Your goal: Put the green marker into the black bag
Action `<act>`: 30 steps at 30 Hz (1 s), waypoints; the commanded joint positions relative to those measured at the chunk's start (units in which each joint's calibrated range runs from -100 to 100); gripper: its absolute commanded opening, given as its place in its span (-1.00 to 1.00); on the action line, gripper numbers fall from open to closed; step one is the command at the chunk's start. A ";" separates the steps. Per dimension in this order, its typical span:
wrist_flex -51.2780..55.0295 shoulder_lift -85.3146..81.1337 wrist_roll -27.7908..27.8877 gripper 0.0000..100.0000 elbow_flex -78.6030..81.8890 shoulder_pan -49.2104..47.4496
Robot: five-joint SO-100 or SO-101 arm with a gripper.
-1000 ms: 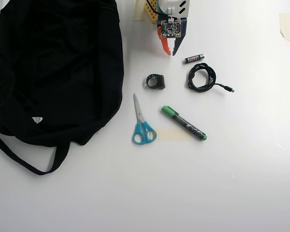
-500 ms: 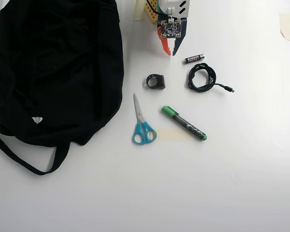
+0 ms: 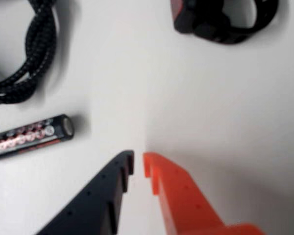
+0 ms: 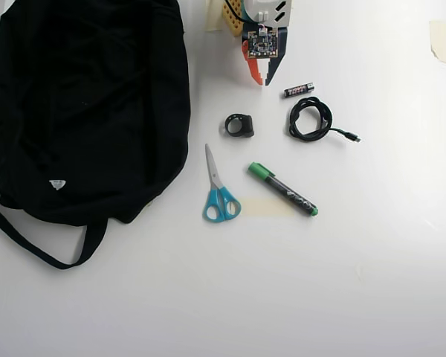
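The green marker [image 4: 282,190] lies diagonally on the white table in the overhead view, green cap toward the upper left. The black bag [image 4: 82,104] fills the left side, a strap trailing to its lower left. My gripper [image 4: 263,80] is at the top centre, well above the marker and to the right of the bag. Its orange and black fingers are nearly together with nothing between them. In the wrist view the gripper [image 3: 138,164] points at bare table. The marker and the bag are out of the wrist view.
Blue-handled scissors [image 4: 219,192] lie left of the marker. A small black ring-shaped object [image 4: 239,125] sits below and slightly left of the gripper, a coiled black cable [image 4: 312,119] and a small battery [image 4: 299,89] below and right of it. The wrist view shows the battery [image 3: 32,137] and cable [image 3: 27,58].
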 commanded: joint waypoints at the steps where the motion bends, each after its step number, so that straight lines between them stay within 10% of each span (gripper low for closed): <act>1: -0.18 -0.42 0.33 -0.96 1.40 0.48; 19: -1.90 0.25 -0.15 -0.95 1.04 -0.12; 30: -34.28 0.75 -0.20 -0.96 1.04 -0.19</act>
